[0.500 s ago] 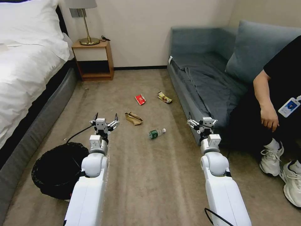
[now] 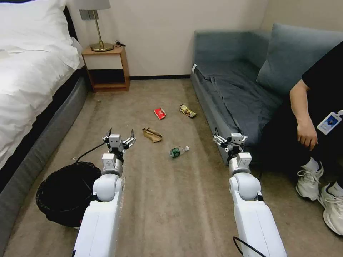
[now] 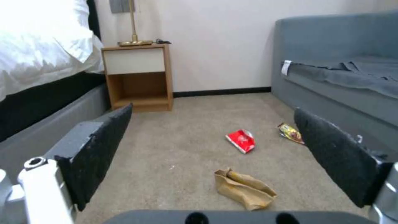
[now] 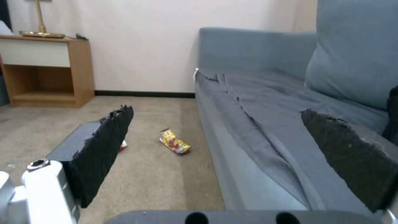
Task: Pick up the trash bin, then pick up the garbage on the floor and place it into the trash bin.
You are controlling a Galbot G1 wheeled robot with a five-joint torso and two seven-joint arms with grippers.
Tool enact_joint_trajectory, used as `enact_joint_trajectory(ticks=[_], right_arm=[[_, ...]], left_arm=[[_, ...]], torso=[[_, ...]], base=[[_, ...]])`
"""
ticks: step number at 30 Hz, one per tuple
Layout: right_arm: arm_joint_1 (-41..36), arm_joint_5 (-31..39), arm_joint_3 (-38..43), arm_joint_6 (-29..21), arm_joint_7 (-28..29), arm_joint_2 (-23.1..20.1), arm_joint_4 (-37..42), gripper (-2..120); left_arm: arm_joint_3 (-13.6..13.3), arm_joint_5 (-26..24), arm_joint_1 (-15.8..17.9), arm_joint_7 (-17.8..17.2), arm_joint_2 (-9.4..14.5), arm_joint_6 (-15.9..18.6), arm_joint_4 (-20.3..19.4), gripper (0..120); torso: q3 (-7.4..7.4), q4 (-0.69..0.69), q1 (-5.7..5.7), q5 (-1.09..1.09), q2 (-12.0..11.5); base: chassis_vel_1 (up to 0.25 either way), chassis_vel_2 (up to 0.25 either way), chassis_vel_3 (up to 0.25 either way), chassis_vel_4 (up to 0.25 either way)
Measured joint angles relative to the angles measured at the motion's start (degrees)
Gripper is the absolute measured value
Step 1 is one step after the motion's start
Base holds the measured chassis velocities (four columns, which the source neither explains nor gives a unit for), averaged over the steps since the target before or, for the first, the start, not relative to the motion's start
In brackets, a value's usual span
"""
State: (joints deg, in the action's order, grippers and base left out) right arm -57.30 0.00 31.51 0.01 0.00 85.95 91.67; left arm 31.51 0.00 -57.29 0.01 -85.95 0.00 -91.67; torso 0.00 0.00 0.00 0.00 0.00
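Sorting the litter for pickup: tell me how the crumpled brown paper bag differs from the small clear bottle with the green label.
The crumpled brown paper bag is opaque, flattened and creased; the small clear bottle with the green label is see-through, rounded and smooth. The bag lies nearer the left gripper; the bottle lies between both arms, closer to the robot. The bag looks broader, the bottle slimmer. Both rest untouched on the carpet.

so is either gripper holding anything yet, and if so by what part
Nothing is held. The left gripper and right gripper are both open and empty above the floor; the trash bin sits untouched beside the left arm.
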Motion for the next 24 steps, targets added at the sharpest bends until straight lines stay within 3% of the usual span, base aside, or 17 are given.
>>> enact_joint_trajectory(ticks=[24], right_arm=[[0.0, 0.0, 0.0, 0.0, 0.0, 0.0, 0.0, 100]], left_arm=[[0.0, 0.0, 0.0, 0.0, 0.0, 0.0, 0.0, 100]], torso=[[0.0, 0.0, 0.0, 0.0, 0.0]], base=[[0.0, 0.0, 0.0, 0.0]])
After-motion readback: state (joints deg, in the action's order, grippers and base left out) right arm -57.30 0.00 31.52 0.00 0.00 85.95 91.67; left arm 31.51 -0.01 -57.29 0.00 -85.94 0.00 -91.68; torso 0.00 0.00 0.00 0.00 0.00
